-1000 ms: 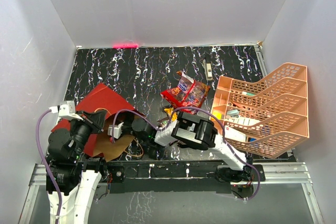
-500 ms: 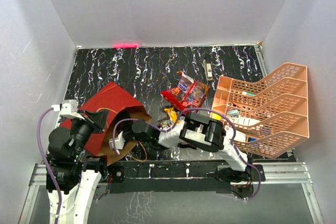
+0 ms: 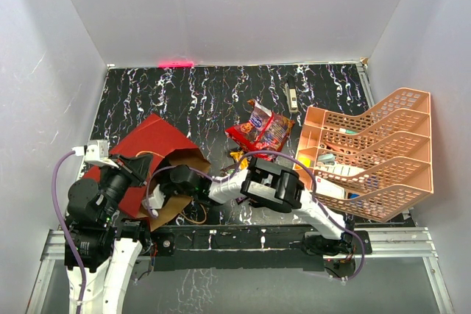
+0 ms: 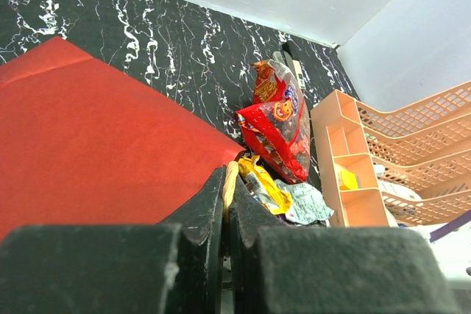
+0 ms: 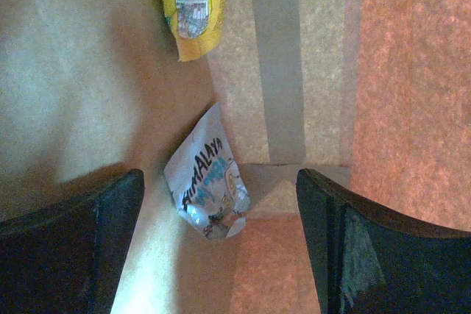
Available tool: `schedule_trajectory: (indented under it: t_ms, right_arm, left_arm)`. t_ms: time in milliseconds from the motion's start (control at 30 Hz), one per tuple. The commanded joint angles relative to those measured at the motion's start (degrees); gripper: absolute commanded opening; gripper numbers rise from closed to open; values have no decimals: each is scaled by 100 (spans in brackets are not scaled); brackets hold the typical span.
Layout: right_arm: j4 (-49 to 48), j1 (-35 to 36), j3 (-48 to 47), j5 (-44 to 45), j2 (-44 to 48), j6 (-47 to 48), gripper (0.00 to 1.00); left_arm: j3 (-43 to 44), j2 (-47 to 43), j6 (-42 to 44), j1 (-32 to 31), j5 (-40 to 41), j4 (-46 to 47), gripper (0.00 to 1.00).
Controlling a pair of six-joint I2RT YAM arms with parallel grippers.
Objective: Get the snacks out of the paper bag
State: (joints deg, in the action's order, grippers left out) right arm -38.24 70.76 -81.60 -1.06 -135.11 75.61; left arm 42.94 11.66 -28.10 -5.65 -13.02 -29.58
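The red paper bag (image 3: 151,141) lies on its side at the left, its brown mouth facing right. My left gripper (image 3: 140,168) is shut on the bag's tan cord handle (image 4: 230,176), next to the red bag wall (image 4: 88,130). My right gripper (image 3: 168,184) is open inside the bag mouth. Between its fingers (image 5: 73,244) a white-and-blue packet (image 5: 207,187) lies in the bag's bottom corner, untouched, with a yellow packet (image 5: 193,1) beyond it. Red chip bags (image 3: 261,129) and a yellow wrapper (image 3: 237,157) lie on the table; they also show in the left wrist view (image 4: 276,119).
A peach lattice tiered tray (image 3: 383,119) with boxes in it stands at the right. A slim pen-like tool (image 3: 291,95) lies at the back. A pale crumpled packet (image 4: 303,200) lies by the yellow wrapper. White walls close in the black marbled table.
The left gripper has stayed still, holding the bag's handle. My right gripper has moved left, deeper into the bag.
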Motion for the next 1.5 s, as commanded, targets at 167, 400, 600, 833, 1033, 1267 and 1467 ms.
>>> schedule_trajectory:
  t_ms: [167,400,600,833,1033,1267,1467]
  right_arm:
    - [130,-215,-1565,461,-1086,85,85]
    - [49,-489,-2387,588,-1576,76,59]
    - [-135,-622,-2301,216,-1388,-186,39]
    - [-1178,-616,-1364,-23,-740,-1087,7]
    - [-2063,-559,166,-219,229,-1886,7]
    - [-2440,-361,1112,-387,893,-2984,8]
    - [-2764,-159,554,343,304,-3773,23]
  left_arm:
    - [-49,-74,76,-76,-94,155,0]
    - [-38,-76,76,-99,-45,102,0]
    - [-33,-60,68,-103,30,84,0]
    - [-30,2,55,-103,123,58,0]
    - [-23,42,43,-99,184,41,0]
    - [-38,29,46,-94,169,49,0]
    - [-33,29,41,-99,124,68,0]
